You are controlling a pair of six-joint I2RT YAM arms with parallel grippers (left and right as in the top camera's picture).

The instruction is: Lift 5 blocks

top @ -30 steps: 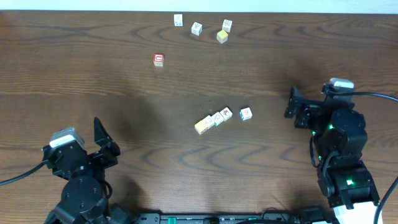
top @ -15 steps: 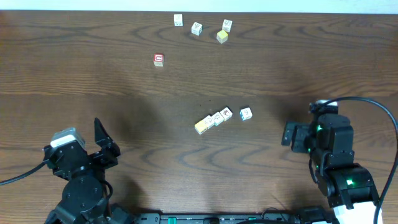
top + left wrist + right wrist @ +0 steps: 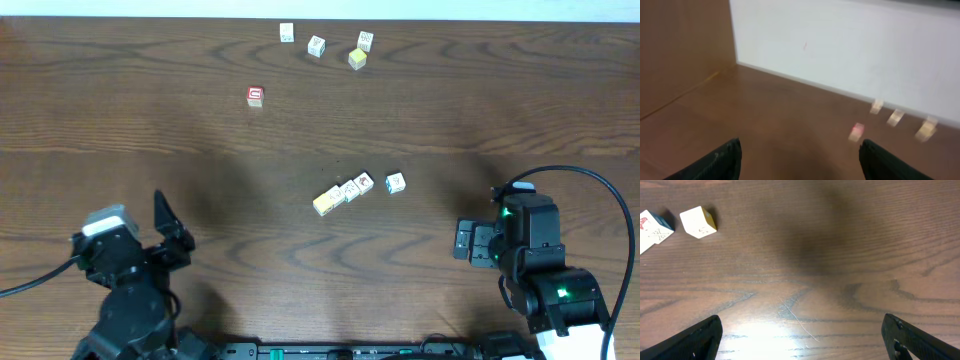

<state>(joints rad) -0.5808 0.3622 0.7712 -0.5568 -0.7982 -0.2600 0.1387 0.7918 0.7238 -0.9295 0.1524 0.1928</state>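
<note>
Our left hand (image 3: 800, 152) and right hand (image 3: 802, 327) sit wide open, empty. The blocks (image 3: 351, 190) look light and hard, so we'd pinch opposite flat faces.

right claw (image 3: 464, 240): went back toward 6 o'clock
gap to the nearest block (image 3: 395, 183): bigger now than before

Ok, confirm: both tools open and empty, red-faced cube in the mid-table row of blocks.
Wrong on the cube. In the overhead view the red-faced cube lies alone, well apart from the mid-table row of blocks. The left tool and right tool are open and empty.
</note>
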